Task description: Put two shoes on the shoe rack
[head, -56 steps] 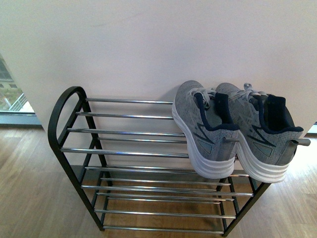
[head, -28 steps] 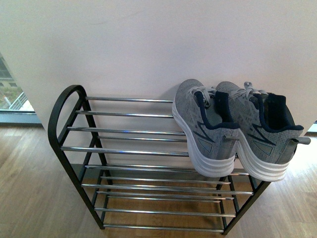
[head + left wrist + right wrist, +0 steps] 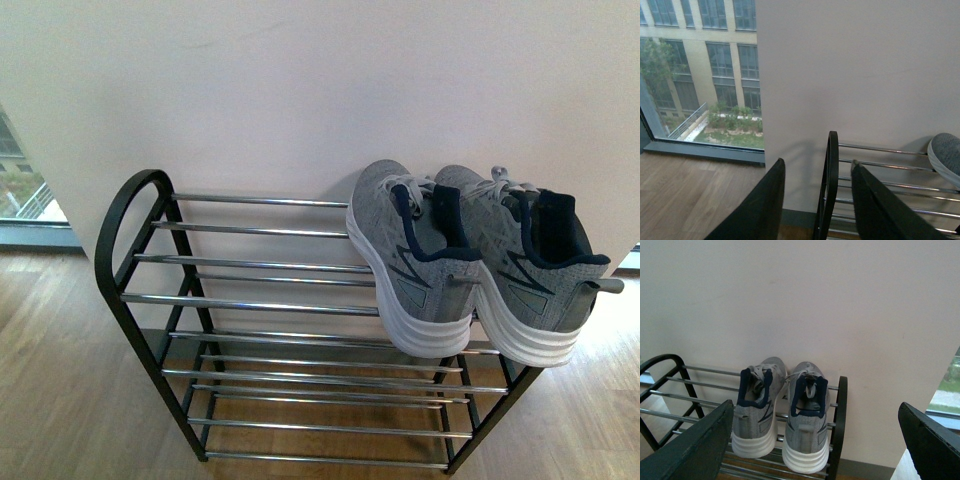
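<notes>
Judging by how things lie, the job looks finished. Two grey sneakers rest on the top tier of the shoe rack [image 3: 250, 303], at its right end as the front view shows it. One sneaker [image 3: 410, 265] sits toward the middle and the other sneaker [image 3: 535, 285] sits at the end. They are pressed side by side, with toes toward the wall [image 3: 300, 90] and dark collars and white heels facing the robot. Neither arm shows in the front view. In its own wrist view the left gripper [image 3: 817, 165] has its fingers spread with nothing between them, and it looks past the rack's looped end toward a window [image 3: 700, 75]. The right gripper [image 3: 816, 404] is spread wide and also carries nothing, with the pair seen well apart from it. No other footwear shows in any view, on the wooden floor [image 3: 60, 400] or elsewhere. What seems left, at most, is drawing the arms away, since both sneakers appear settled flat across the bars.
</notes>
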Motion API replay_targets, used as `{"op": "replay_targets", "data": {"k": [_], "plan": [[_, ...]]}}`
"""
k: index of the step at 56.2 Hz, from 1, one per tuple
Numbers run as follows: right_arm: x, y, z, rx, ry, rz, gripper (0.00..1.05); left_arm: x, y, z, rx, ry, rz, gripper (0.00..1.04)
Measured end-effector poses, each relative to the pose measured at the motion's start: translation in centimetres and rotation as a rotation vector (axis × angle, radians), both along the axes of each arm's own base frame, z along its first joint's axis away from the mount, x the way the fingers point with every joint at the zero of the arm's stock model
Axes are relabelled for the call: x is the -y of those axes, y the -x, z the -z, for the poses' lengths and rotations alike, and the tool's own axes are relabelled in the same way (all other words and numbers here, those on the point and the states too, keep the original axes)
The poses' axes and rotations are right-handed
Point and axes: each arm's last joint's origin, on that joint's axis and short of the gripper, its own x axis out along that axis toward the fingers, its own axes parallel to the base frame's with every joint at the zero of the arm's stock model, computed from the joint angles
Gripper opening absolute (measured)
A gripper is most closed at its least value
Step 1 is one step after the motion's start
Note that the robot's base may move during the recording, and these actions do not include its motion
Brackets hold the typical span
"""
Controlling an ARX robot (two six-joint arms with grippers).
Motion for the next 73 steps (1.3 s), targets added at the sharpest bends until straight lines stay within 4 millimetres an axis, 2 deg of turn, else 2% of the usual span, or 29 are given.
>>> {"op": "replay_targets", "data": {"k": [20, 24, 73], "plan": [[0.02, 0.00, 0.00, 0.000, 0.000, 0.008, 0.95, 0.02, 0.00, -0.01, 0.001, -0.003, 0.005, 0.97], [0.02, 0.00, 0.00, 0.000, 0.000, 0.007, 0.95, 0.01, 0.00, 0.00, 0.000, -0.003, 0.004, 0.95], [0.01, 0.00, 0.02, -0.002, 0.000, 0.004, 0.95, 0.01, 0.00, 0.00, 0.000, -0.002, 0.003, 0.95]]}}
